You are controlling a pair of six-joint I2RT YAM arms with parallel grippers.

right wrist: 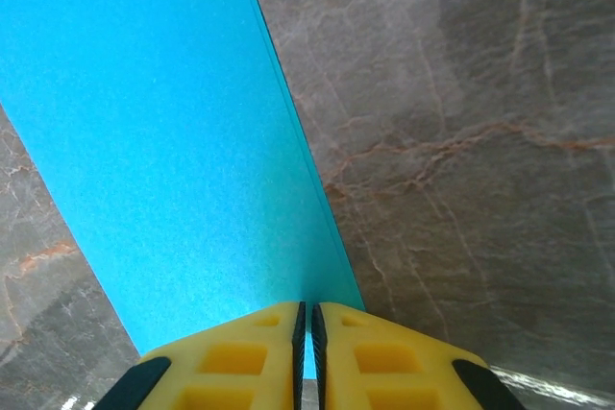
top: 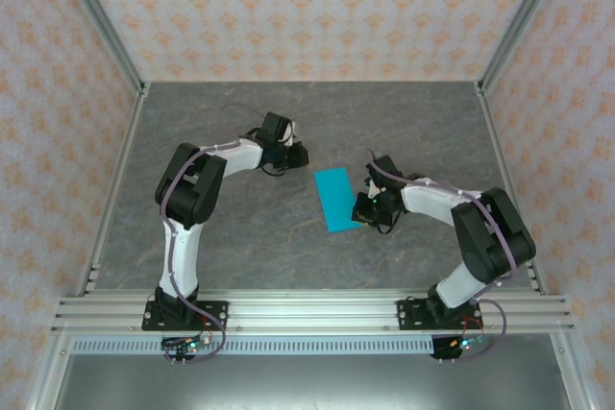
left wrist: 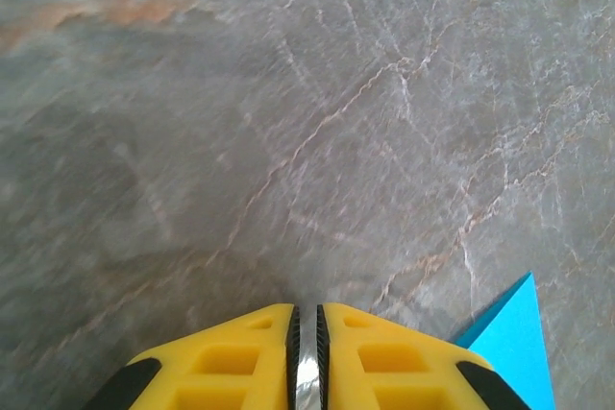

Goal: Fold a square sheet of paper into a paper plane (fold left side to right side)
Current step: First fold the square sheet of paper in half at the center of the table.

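Observation:
The square sheet of paper (top: 336,199) lies flat on the grey table as a narrow cyan-blue rectangle, two layers showing along its right edge (right wrist: 288,112). My right gripper (top: 363,210) is slightly open, its yellow fingertips (right wrist: 307,306) low over the sheet's near right corner; contact cannot be told. My left gripper (top: 300,154) is slightly open with nothing in it, just off the sheet's far left corner. Its tips (left wrist: 307,309) point at bare table, and a corner of the sheet (left wrist: 509,343) shows at lower right. There is no paper plane yet.
The grey marbled table (top: 240,237) is ringed by aluminium frame rails (top: 307,309) and patterned walls. Both arm bases sit on the near rail.

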